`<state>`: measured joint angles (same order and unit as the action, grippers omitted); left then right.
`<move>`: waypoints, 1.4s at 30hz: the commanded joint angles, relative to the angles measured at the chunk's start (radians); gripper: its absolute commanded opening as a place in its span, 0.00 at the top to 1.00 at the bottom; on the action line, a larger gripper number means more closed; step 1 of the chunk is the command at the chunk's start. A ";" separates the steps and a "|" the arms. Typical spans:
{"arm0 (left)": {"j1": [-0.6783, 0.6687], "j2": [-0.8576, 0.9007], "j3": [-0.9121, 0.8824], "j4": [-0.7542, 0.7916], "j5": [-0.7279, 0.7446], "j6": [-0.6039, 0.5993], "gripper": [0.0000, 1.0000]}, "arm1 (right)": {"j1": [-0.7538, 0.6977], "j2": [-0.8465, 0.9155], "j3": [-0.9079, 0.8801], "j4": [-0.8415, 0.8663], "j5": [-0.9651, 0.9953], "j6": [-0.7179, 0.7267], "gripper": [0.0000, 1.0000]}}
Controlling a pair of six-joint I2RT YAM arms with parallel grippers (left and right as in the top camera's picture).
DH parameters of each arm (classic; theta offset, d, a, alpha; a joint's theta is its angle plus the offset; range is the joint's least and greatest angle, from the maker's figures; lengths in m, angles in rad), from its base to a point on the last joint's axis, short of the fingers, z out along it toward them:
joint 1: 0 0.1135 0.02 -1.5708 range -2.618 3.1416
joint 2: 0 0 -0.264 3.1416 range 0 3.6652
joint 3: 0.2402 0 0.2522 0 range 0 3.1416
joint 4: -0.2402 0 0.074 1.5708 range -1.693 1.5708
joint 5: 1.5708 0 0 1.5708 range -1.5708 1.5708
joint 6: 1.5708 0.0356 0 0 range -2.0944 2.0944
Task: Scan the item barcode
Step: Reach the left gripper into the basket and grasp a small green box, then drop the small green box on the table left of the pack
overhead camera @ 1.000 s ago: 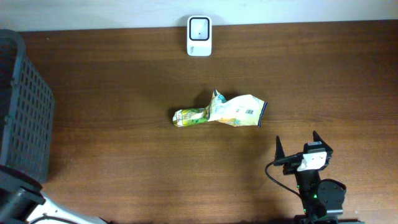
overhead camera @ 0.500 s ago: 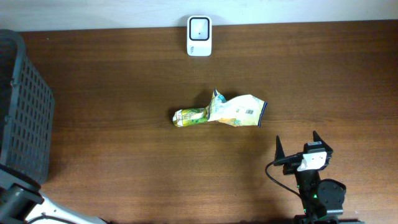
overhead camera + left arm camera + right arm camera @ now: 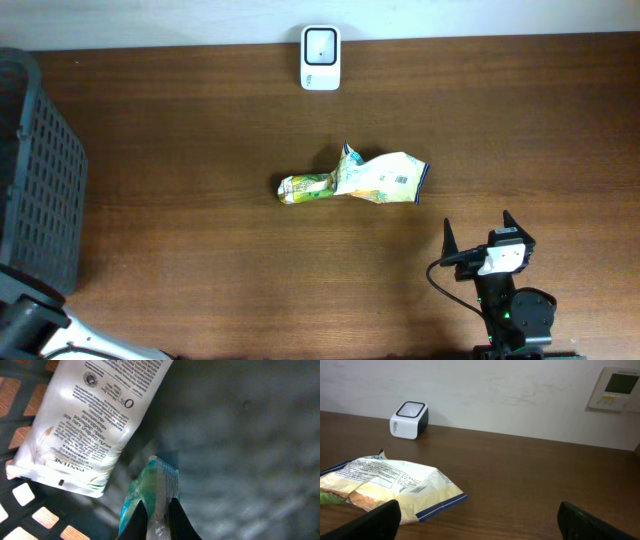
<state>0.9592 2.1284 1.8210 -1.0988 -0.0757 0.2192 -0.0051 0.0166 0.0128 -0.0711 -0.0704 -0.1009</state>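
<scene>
Basket interior (image 3: 240,460), seen only from the wrist: left fingers (image 3: 134,521) pinch teal packet (image 3: 156,480); right fingers (image 3: 375,520) gape.

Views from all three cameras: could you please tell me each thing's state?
left gripper: shut on teal packet
right gripper: open, empty
snack bag: crumpled, lying on table
white pouch: lying in basket
scanner: standing, untouched

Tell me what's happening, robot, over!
Left gripper shut on teal packet inside the basket. Right gripper open, empty. Pantene sachet beside the packet; snack bag mid-table, short of the scanner.
</scene>
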 commanded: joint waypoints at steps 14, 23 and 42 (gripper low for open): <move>-0.047 -0.328 0.836 -0.389 0.701 -0.102 1.00 | -0.002 -0.004 -0.007 -0.001 -0.005 0.004 0.01; -0.463 -0.390 0.710 -0.589 0.476 -0.095 1.00 | -0.002 -0.004 -0.007 -0.001 -0.005 0.004 0.01; -0.948 -0.391 -0.440 0.097 0.562 -0.163 0.21 | -0.002 -0.004 -0.007 -0.001 -0.005 0.004 0.01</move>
<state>0.0048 1.7508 1.3407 -1.0077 0.3996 0.0586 -0.0051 0.0158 0.0128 -0.0711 -0.0704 -0.1009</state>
